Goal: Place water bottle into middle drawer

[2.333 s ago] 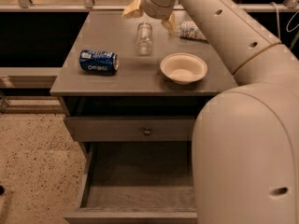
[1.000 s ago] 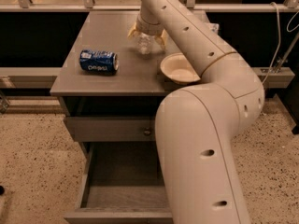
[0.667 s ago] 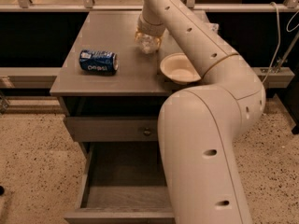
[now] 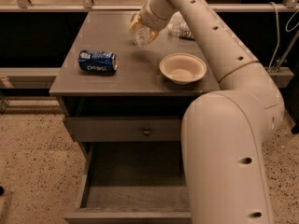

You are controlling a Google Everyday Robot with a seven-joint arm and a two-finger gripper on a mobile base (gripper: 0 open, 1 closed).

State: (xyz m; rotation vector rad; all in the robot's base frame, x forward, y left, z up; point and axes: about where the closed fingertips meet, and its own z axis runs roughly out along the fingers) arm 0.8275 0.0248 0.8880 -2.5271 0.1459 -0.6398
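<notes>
The clear water bottle (image 4: 140, 35) is at the back middle of the grey cabinet top (image 4: 93, 80), and its lower part shows below my wrist. My gripper (image 4: 138, 28) comes down on it from above, and its yellowish fingers are closed around the bottle's upper part. The bottle appears to be just off the surface. The middle drawer (image 4: 135, 192) stands pulled open at the bottom of the cabinet, with a bare grey plank floor. My arm partly hides its right side.
A blue soda can (image 4: 97, 61) lies on its side at the left of the top. A cream bowl (image 4: 182, 68) sits at the right. A crumpled labelled bottle (image 4: 180, 30) lies behind my arm. A shut drawer with a round knob (image 4: 146, 131) is above the open one.
My gripper came down onto the water bottle and closed around it. The bottle has shifted slightly and seems raised a little. The can and the bowl have not moved.
</notes>
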